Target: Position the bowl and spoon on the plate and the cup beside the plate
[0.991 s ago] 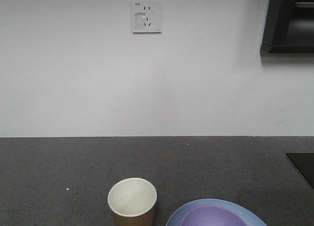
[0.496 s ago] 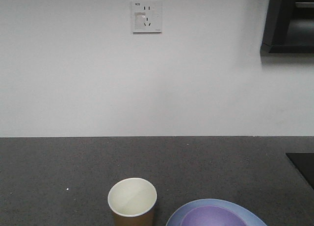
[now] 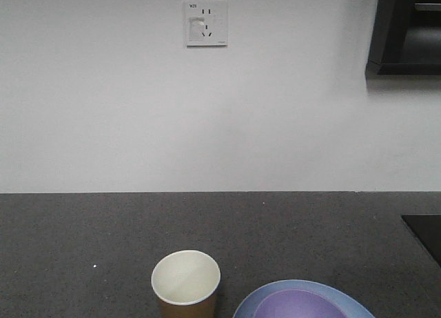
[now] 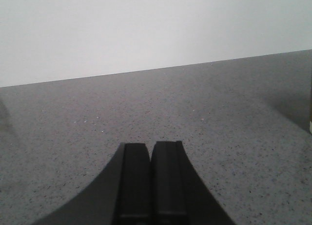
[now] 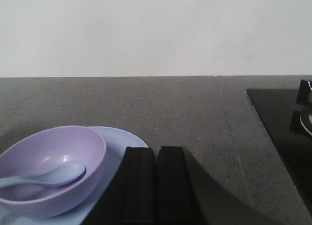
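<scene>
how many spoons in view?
1. The spoon lies inside the bowl, which sits on the plate, seen from the right wrist. The front view crops the bowl, so others could be hidden.

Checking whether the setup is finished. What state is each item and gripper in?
Bowl: upright on the plate, spoon inside.
Spoon: lying in the bowl.
Plate: flat on the counter.
Cup: upright, empty, beside the plate.
Left gripper: shut, holding nothing.
Right gripper: shut, holding nothing.
</scene>
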Available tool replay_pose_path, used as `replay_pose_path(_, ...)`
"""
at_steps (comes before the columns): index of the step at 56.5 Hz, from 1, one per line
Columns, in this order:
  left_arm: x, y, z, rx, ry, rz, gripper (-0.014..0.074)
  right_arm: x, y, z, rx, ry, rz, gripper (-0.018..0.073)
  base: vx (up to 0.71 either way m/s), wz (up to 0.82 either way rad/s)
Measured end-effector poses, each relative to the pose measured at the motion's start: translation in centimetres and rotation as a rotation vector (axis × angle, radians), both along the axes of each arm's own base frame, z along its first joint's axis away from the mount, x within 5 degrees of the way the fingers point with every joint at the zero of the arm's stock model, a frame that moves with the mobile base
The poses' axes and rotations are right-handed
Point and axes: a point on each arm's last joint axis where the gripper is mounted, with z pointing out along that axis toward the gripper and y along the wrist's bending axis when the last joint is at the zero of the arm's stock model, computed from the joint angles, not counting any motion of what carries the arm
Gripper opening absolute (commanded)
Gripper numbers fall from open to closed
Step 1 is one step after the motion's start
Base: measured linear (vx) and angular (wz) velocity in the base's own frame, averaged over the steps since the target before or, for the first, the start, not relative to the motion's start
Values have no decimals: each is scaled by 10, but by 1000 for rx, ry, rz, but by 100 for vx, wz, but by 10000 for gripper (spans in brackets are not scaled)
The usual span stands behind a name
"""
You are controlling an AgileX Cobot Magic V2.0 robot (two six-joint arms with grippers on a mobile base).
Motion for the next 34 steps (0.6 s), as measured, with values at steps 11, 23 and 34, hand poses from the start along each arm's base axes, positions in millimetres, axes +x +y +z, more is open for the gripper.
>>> replay_pose_path(11,0,0,0,0,0,0,-3,1,-1,-46,41,-46,-13,-6,0,0)
replay_pose_path(23,0,0,0,0,1,0,-3,-4,-6,-52,116,-107,-108,-6,0,0)
replay_pose_path(34,0,0,0,0,1,0,-3,-5,-8,-52,122,-117,-140,-6,0,0)
